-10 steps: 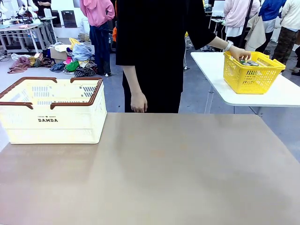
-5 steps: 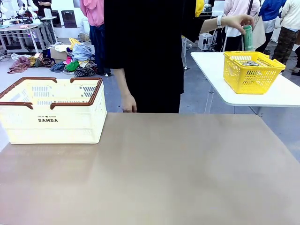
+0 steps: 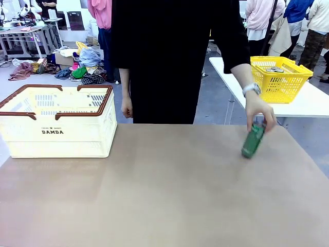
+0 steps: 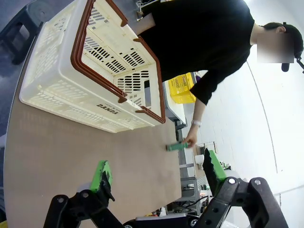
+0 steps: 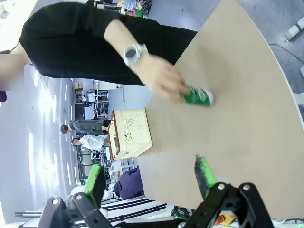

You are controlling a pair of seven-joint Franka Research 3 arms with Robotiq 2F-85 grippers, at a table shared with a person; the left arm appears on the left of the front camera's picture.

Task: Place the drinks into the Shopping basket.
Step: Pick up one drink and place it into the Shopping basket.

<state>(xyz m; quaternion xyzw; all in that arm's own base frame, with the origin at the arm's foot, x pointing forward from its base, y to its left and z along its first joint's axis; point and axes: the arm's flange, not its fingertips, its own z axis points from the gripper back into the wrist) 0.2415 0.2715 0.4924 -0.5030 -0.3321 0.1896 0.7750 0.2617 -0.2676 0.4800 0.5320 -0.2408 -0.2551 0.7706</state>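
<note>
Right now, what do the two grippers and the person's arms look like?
The left gripper and right gripper are black, jointed, with bright green finger pads. The person wears loose black sleeves to the elbow and a silver wristwatch.

Counter point(image 3: 169, 200) centre and near edge bare, wide passage. Shopping basket point(image 3: 56, 135) blocks far left corner. Person's hand point(image 3: 258, 110) with green can point(image 3: 252, 141) occupies far right.

1. Front view: bright, even overhead light; my bench point(image 3: 169, 206) shows a soft sheen and faint shadows.
2. Motion blur smears the person's hand point(image 3: 259, 110) and the green can point(image 3: 252, 141).
3. My wrist views: strong wide-angle bending at the edges; far background washes out white.
</note>
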